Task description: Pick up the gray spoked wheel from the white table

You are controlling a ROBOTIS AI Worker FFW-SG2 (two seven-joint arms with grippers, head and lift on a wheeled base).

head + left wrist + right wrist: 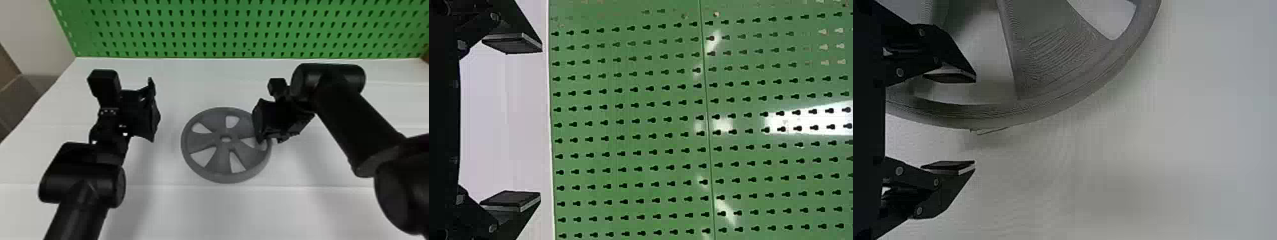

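Left gripper (pixel 541 121) fingers are being held wide apart, and nothing is being grasped between them; the green pegboard (pixel 629 120) is being faced beyond their tips. Its arm is being brought up from the bottom edge of the head view, and its place is being taken well apart from the wheel, on the left.

To that gripper's right, the gray spoked wheel (pixel 222 159) is being borne flat by the white table (pixel 204 210). Being round, it is offering no long axis to be matched; what is counting is the run of its rim.

Farther right, the nearer end effector, the right gripper (pixel 975 122), is being held over the wheel's right-hand side, with most of the wheel being left to its left. Its fingers are being kept parted and empty. In the right wrist view the near rim is being framed between them, one finger being placed on the spoke side, the other outside. Whether the rim is being touched cannot be told. A squeeze across the rim, is seemingly being called for. The right arm is being slanted in from the right edge.
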